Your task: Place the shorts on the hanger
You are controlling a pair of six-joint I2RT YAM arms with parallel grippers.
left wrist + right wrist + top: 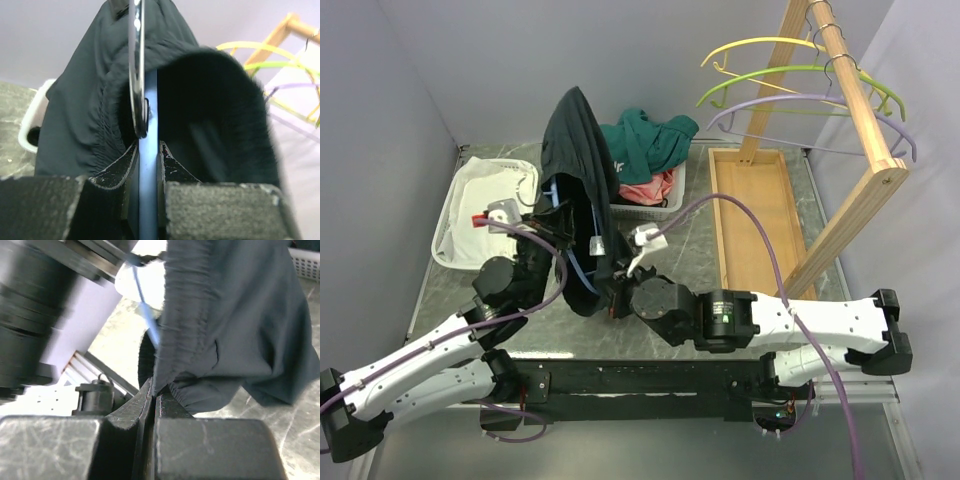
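Item: shorts (576, 170), dark, baggy, soft and light. The limp cloth sags and, I judge, slips easily off thin plastic. Location: raised over the middle of the bench, draped on the hanger (151, 100). My left hand (148, 160) is clamped on the hanger's blue bar; my right hand (153, 396) is pinched onto the gathered elastic edge. Best hold, I judge: that thick band, not loose fabric.

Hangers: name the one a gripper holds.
The light-blue hanger, clamped in the left gripper; the yellow, green and lavender hangers hang on the wooden rack.
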